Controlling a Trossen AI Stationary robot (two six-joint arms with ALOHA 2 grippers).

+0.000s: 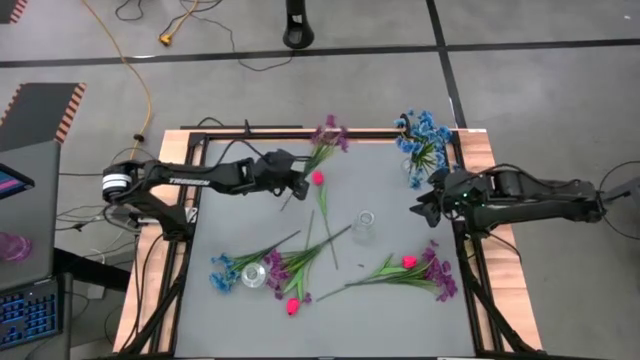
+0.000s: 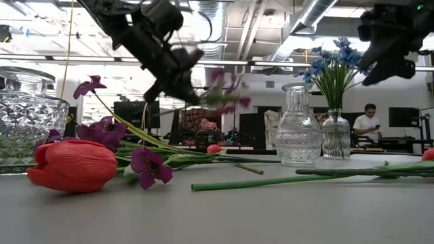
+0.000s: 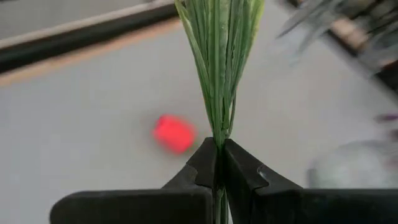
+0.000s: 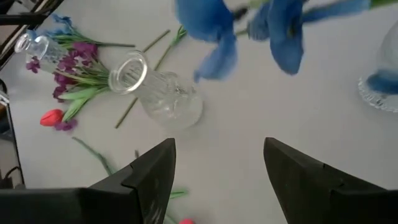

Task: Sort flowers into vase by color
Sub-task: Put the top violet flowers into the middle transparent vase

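My left gripper is above the far-left part of the grey mat, shut on a purple sprig that shows blurred in the low view. My right gripper hovers open at the right, touching nothing, near a small glass vase that holds blue flowers by their stems. An empty glass vase stands mid-mat. Loose blue, purple and pink-red flowers lie flat on the near part of the mat. My left gripper pinches the purple sprig's bundle of green stems between its two fingers, which lie across the stems. The leaves fan out beyond the fingertips. The sprig is lifted clear of the mat, with its blossoms pointing toward the far right.
A third glass vase stands near left among the lying flowers. Pink-red buds lie at mid-far, near left and near right. A black frame runs around the mat. A person sits in the room behind.
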